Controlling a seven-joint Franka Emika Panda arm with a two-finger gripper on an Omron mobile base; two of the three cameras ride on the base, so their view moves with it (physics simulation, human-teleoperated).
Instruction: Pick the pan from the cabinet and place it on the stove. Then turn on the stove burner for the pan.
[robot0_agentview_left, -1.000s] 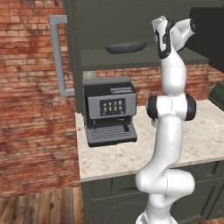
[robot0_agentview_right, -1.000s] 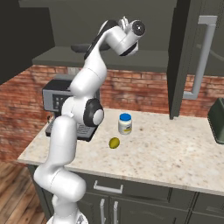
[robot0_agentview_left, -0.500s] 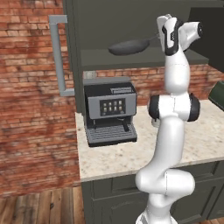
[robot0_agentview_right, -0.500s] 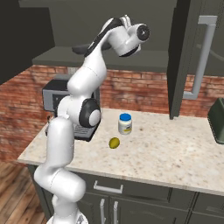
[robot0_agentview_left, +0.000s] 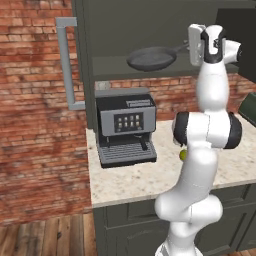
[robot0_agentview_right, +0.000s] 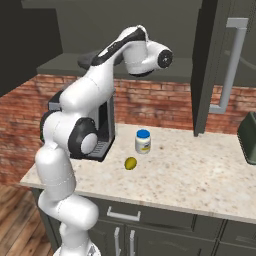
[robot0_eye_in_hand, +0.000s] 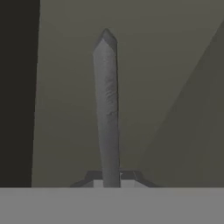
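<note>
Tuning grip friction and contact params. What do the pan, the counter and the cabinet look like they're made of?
Pan: dark grey, matte, no gloss; probably cast or coated metal. Its long thin handle sits between the shut gripper fingers.
Counter: beige speckled slab, looks like polished stone, granite or similar.
Cabinet: flat dark grey, no grain showing; likely painted wood, though the render leaves it open.

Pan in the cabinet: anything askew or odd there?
Slightly. The pan hangs tilted above the cabinet shelf instead of resting flat, because the tool is shut on its handle. Nothing looks spilled or damaged.
</note>
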